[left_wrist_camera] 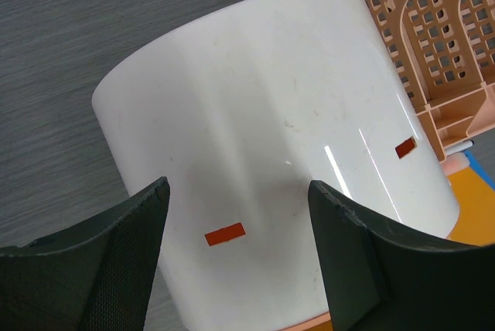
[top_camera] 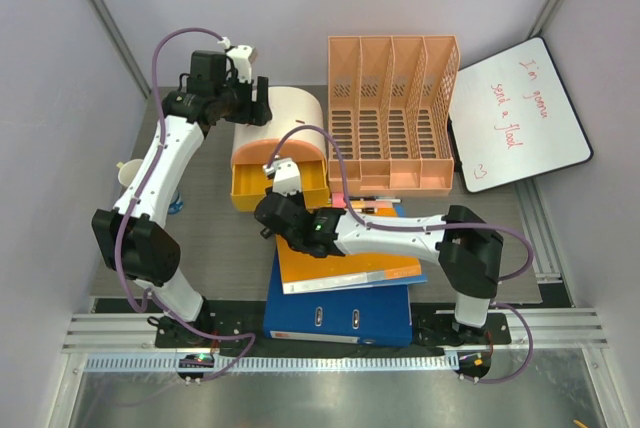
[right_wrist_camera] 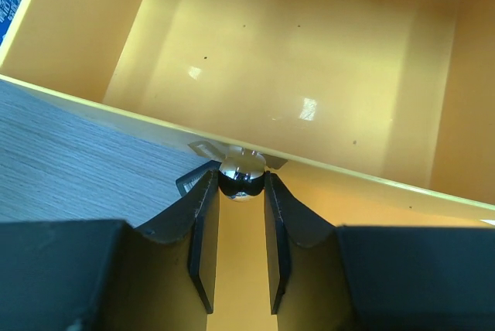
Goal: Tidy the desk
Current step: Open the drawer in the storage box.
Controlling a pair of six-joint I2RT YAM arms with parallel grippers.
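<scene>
On the dark grey desk [top_camera: 215, 238] stands a small cabinet with a white rounded cover [top_camera: 290, 113] and a yellow drawer [top_camera: 262, 185] pulled out toward the arms. My right gripper [top_camera: 275, 188] is at the drawer's front. In the right wrist view it [right_wrist_camera: 241, 180] is shut on the drawer's chrome knob [right_wrist_camera: 242, 170], and the empty yellow drawer [right_wrist_camera: 294, 68] lies open beyond. My left gripper [top_camera: 255, 108] hovers over the cabinet's far left side. Its jaws [left_wrist_camera: 238, 192] stand open above the white cover [left_wrist_camera: 271, 145], holding nothing.
A peach file organizer [top_camera: 392, 113] stands right of the cabinet, with a whiteboard [top_camera: 515, 113] beyond it. An orange folder [top_camera: 345, 258] lies on a blue binder [top_camera: 340, 313] under my right arm. Pens [top_camera: 375, 206] lie by the organizer's front. A mug [top_camera: 128, 176] sits at far left.
</scene>
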